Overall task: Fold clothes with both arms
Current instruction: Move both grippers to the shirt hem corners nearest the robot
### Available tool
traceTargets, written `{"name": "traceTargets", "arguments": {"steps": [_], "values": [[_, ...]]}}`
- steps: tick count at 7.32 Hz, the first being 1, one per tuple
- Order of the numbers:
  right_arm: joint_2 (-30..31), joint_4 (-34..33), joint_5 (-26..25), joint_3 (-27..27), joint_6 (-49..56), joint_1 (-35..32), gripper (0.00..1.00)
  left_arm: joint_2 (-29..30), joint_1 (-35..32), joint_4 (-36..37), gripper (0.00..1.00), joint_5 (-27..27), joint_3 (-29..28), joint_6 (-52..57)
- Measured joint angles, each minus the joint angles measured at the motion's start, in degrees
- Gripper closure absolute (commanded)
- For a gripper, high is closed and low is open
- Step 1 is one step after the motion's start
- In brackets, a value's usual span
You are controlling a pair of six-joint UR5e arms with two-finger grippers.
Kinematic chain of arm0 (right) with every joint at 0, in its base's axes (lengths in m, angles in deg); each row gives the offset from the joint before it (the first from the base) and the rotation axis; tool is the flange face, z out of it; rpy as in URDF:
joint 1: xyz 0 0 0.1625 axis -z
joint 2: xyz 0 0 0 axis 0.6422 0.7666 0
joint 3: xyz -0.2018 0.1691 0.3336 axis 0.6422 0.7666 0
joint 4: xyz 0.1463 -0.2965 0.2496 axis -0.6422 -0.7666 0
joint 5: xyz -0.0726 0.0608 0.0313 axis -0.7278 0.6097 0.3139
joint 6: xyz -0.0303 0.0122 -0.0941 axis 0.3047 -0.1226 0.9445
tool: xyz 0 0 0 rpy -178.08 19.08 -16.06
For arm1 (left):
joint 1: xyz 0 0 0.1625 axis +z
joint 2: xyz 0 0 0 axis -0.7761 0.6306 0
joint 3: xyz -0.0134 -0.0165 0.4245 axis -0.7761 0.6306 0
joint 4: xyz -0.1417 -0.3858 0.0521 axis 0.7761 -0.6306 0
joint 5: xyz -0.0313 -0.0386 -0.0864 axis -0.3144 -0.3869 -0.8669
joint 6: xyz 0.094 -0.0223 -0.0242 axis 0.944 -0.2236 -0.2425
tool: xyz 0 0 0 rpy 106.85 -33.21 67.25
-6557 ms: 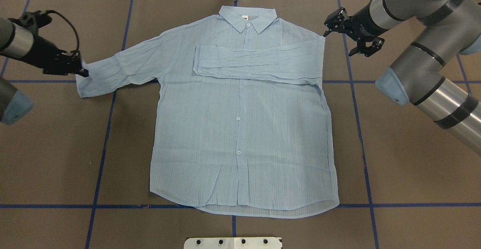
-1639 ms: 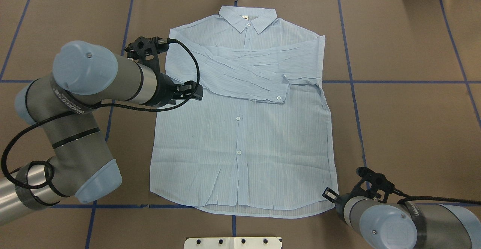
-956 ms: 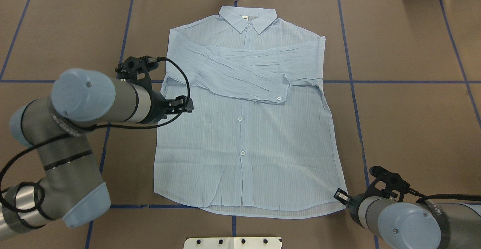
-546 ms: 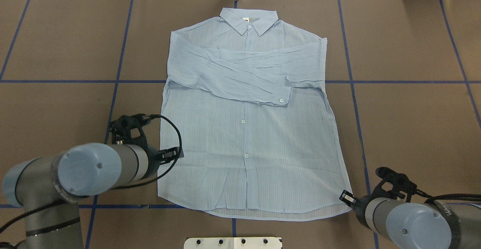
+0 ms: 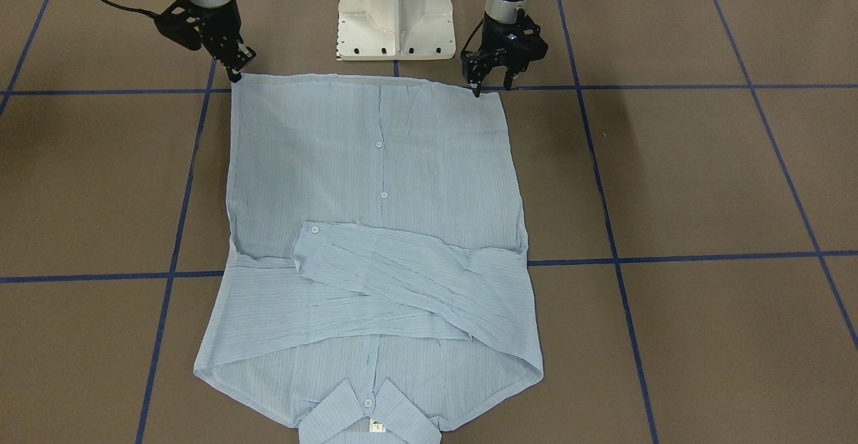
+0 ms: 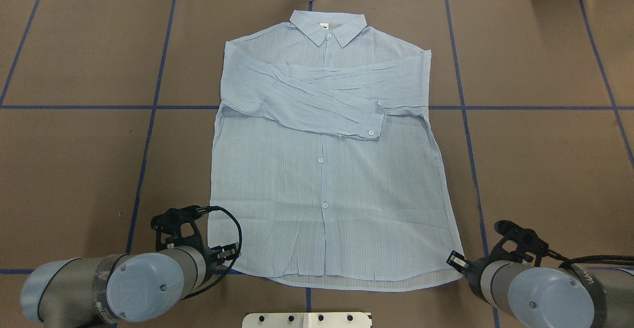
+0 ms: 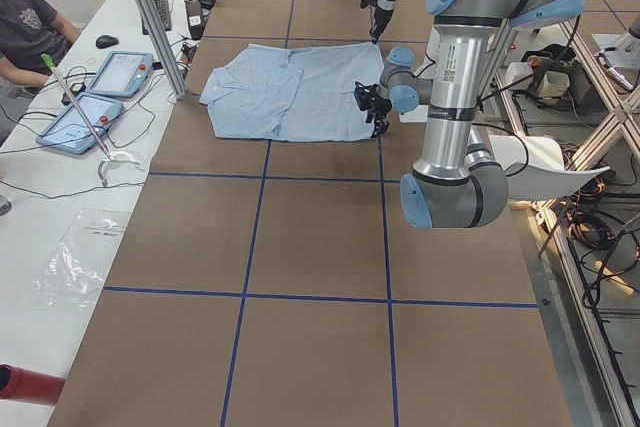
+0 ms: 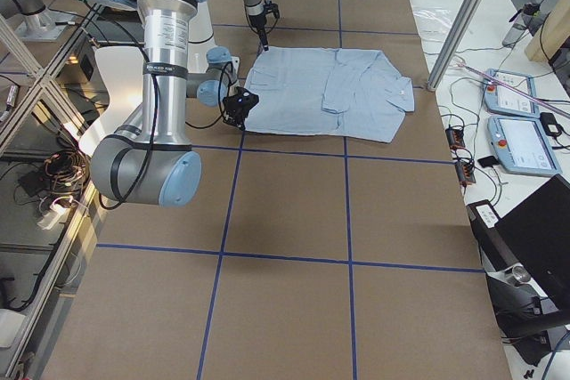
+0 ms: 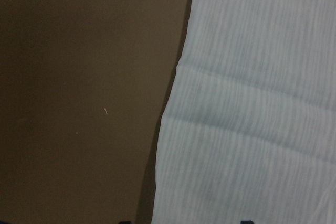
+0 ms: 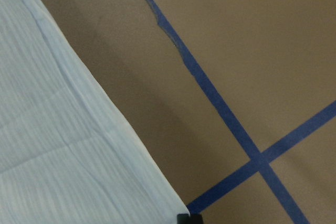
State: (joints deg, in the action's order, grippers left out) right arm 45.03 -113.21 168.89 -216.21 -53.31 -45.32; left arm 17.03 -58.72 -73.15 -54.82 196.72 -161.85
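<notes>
shirt flat | L fingers wide open, straddling hem crnr | R fingers pinching other crnr

Left claw low and splayed wide, right claw low and pinched tight, both tips downward.

Brown table, blue tape grid, light-blue shirt flat, sleeves crossed over chest

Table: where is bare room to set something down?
Bare table lies on both sides of the shirt, outside the blue tape lines. It is crowded at the hem corners, where the left hand and right hand sit.
</notes>
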Motion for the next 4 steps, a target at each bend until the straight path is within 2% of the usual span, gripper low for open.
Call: {"name": "traceTargets", "arguments": {"steps": [3,4], "values": [[-0.2,0.0,0.0,0.0,0.0,0.0,1.00,0.2,0.2,0.0,0.53,0.0,-1.1,0.1],[-0.2,0.0,0.0,0.0,0.0,0.0,1.00,0.1,0.2,0.0,0.68,0.0,-1.2,0.0]]}}
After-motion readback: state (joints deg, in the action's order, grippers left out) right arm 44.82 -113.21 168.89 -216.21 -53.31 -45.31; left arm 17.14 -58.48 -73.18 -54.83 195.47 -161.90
